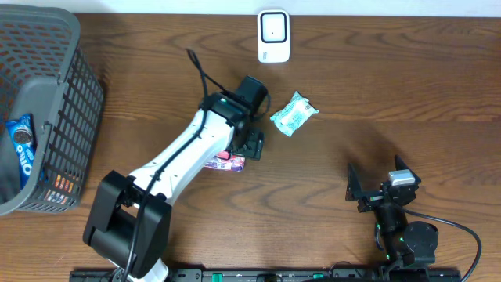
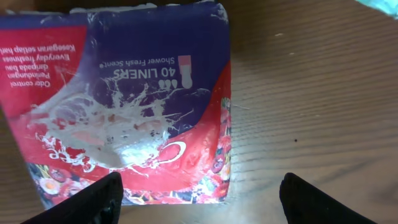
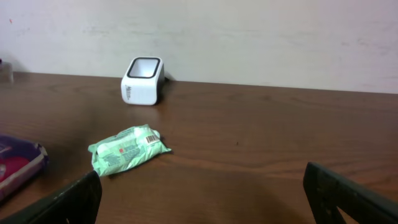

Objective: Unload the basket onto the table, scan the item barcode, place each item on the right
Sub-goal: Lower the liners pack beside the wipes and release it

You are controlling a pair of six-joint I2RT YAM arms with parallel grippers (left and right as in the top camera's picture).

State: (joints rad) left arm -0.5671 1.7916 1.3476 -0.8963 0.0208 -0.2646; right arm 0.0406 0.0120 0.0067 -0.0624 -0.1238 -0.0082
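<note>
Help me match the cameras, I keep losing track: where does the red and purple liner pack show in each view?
Overhead: the liner pack sits just left of centre, mostly hidden under the left arm.
Left wrist: it fills the left and middle of the picture.
Right wrist: it is cut off at the lower left edge.
Shared landmark: the white scanner, in the overhead and right wrist views only.

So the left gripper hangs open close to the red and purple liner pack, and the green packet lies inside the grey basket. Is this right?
No. The green packet lies on the table near the white scanner, not inside the grey basket, as the overhead view shows. The left gripper does hang open close to the red and purple liner pack.
</note>
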